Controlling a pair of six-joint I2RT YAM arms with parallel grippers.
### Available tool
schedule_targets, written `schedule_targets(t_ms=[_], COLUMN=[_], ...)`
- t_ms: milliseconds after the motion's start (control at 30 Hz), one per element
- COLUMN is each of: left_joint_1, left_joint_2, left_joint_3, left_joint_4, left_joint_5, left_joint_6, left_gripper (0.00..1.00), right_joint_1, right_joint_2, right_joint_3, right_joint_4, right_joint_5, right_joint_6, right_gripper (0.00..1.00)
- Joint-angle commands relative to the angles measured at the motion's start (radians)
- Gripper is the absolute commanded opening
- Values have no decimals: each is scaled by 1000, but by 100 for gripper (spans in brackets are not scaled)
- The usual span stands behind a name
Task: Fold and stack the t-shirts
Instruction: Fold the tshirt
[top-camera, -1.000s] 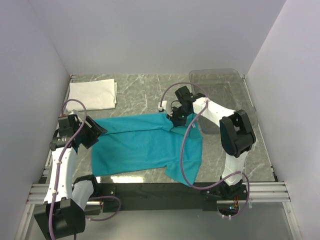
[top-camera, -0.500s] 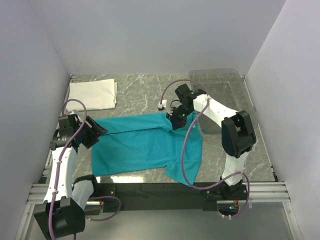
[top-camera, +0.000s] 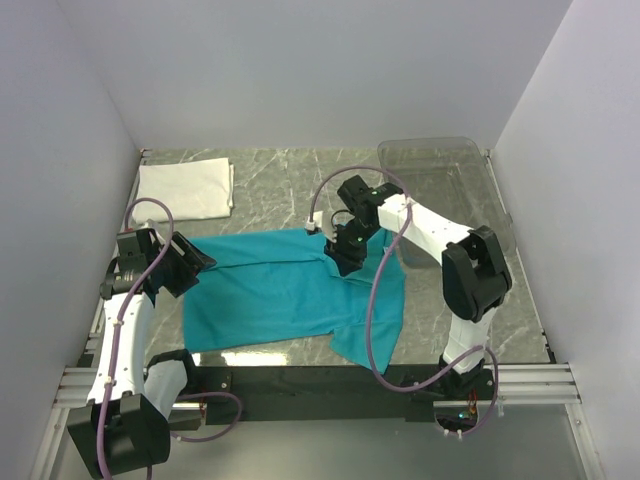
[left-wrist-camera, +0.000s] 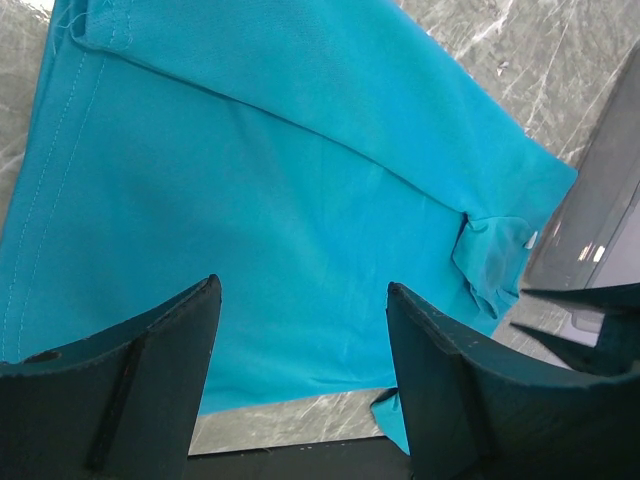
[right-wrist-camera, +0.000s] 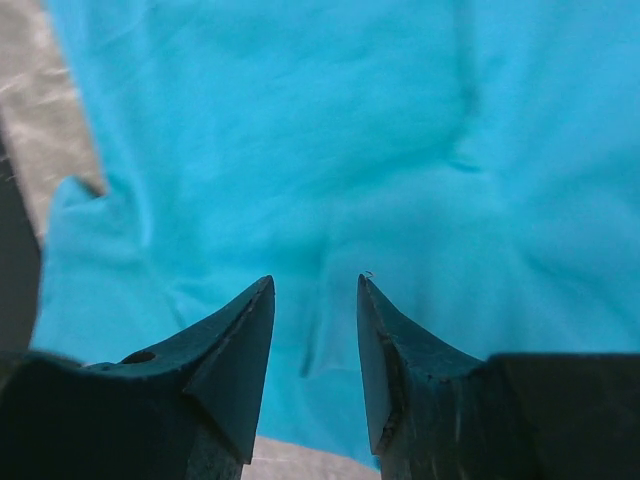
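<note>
R end effector (right-wrist-camera: 315, 285) just let go of teal t-shirt (top-camera: 270, 295), jaws narrowly apart over its top edge. L end effector (left-wrist-camera: 303, 290) wide, empty. Fold's laid, more folding prob. left.

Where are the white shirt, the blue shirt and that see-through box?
white t-shirt (top-camera: 185, 188): overhead view, middle of the folded cloth.
teal t-shirt (top-camera: 265, 290): overhead view, middle of its body.
clear bin (top-camera: 450, 188): overhead view, its bare floor.

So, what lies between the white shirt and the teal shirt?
Only bare marble table lies between the white shirt and the teal shirt, shown in the top view.
</note>
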Motion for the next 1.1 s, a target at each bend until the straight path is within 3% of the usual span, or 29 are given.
schedule_targets(t_ms=[0,167,600,1067], left_joint_1=[4,4,4,4], left_joint_2=[-3,-6,-14,-14], left_joint_3=[9,9,6,8], left_joint_4=[15,12,10,10], left_joint_5=[16,18,26,26], left_joint_6=[18,18,20,21], left_gripper=[73,73,73,73], right_joint_1=[21,79,181,207], right_joint_2=[-75,-43,2,37], right_joint_3=[-10,-36,-91,-119], right_joint_4=[136,228,338,347], right_joint_5=[84,172,387,430], right_joint_6=[72,147,155,155], right_gripper=[46,44,49,44])
